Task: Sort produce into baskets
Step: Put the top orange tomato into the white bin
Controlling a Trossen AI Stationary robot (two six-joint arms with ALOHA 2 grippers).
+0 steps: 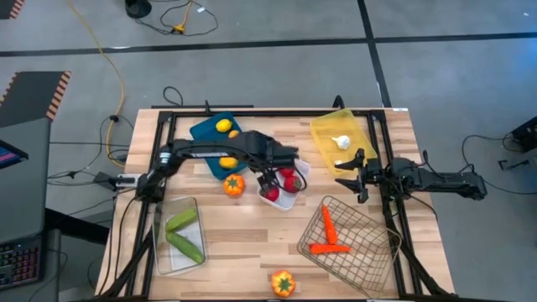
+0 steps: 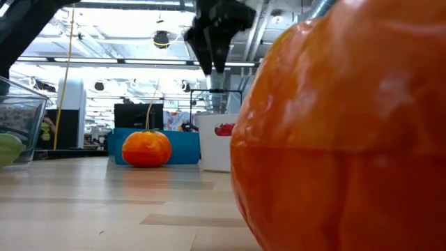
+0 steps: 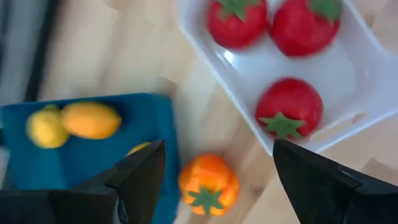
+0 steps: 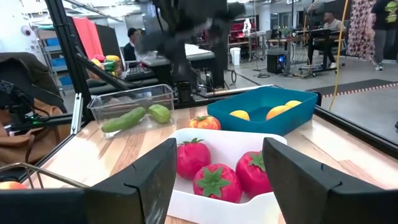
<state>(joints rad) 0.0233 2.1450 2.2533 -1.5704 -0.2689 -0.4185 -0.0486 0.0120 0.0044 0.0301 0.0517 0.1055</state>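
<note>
My left gripper (image 1: 270, 179) hangs open, pointing down, above the near left end of the white tray (image 1: 287, 204), which holds three red tomatoes (image 3: 290, 106). Nothing is between its fingers (image 3: 142, 175). Below it, an orange pepper (image 3: 208, 183) stands on the wood between the white tray and the teal tray (image 3: 93, 162), where yellow and orange citrus (image 3: 90, 119) lie. My right gripper (image 1: 358, 176) waits open and level at the table's right, facing the white tray (image 4: 205, 132).
A clear bin (image 1: 180, 252) at the near left holds two green cucumbers (image 1: 183, 233). The wire basket (image 1: 369, 252) at the near right holds carrots (image 1: 329, 236). White garlic (image 1: 341, 142) lies in the yellow tray (image 1: 323, 134). A second pepper (image 1: 283, 283) stands at the near edge.
</note>
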